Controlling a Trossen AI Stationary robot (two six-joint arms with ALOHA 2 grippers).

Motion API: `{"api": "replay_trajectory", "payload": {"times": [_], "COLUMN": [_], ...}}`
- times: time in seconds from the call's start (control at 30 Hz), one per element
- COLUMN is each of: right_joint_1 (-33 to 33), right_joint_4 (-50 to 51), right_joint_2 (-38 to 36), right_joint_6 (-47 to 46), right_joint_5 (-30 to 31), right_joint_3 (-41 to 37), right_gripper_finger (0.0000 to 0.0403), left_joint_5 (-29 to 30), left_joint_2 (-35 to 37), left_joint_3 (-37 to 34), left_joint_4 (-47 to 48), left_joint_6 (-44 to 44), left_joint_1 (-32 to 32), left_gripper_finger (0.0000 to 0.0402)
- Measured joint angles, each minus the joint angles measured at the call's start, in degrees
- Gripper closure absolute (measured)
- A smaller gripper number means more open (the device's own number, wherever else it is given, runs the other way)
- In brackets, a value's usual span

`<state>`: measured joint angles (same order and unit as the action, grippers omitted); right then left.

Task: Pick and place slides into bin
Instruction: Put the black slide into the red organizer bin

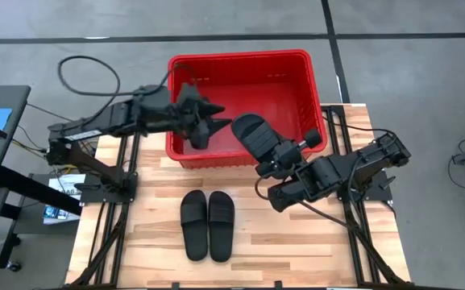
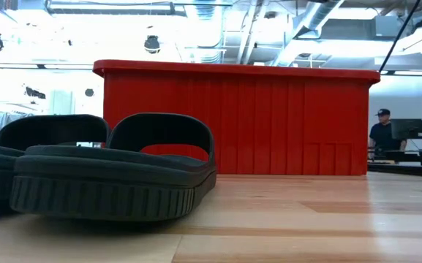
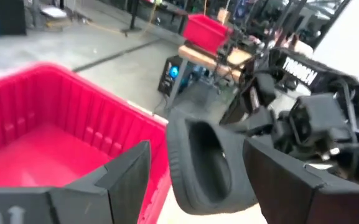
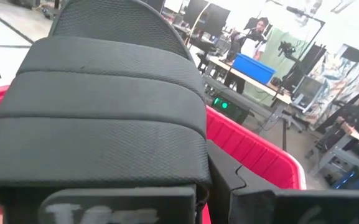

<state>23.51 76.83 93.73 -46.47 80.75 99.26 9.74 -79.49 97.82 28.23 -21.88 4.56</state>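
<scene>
Two slides [image 1: 208,225]: side by side on the surface [image 1: 313,250], near the bin [image 1: 240,60]
Held slide [image 1: 254,134]: clamped in the right end effector [image 1: 274,158], over the bin's near rim
Left end effector [image 1: 202,121]: wide, empty, above the bin
Handling: likely light, flexible; grip sole edge or strap

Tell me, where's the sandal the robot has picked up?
From above, the lifted slide hangs in the right gripper, over the red bin's near right part.
</scene>
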Motion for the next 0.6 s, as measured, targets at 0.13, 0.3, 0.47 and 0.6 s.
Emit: {"api": "replay_trajectory", "payload": {"times": [0.13,0.3,0.47,0.6], "right_joint_1": [0.3,0.5,0.5,0.5], "right_joint_4": [-0.4,-0.6,-0.6,-0.6], "right_joint_2": [0.0,0.0,0.0,0.0], "right_joint_6": [0.0,0.6,0.6,0.6], "right_joint_5": [1.1,1.2,1.7,1.9], "right_joint_3": [0.0,0.0,0.0,0.0], "right_gripper_finger": [0.0403,0.0403,0.0403,0.0403], "left_joint_5": [-4.0,-5.4,-5.2,-3.8], "left_joint_2": [-2.3,-4.2,-4.1,-4.1], "left_joint_3": [0.7,0.7,0.7,0.7], "left_joint_4": [0.7,0.8,0.5,0.5], "left_joint_6": [-2.3,-3.0,-3.0,-3.0], "left_joint_1": [1.4,2.1,1.9,2.0], "left_gripper_finger": [0.0155,0.0155,0.0155,0.0156]}}
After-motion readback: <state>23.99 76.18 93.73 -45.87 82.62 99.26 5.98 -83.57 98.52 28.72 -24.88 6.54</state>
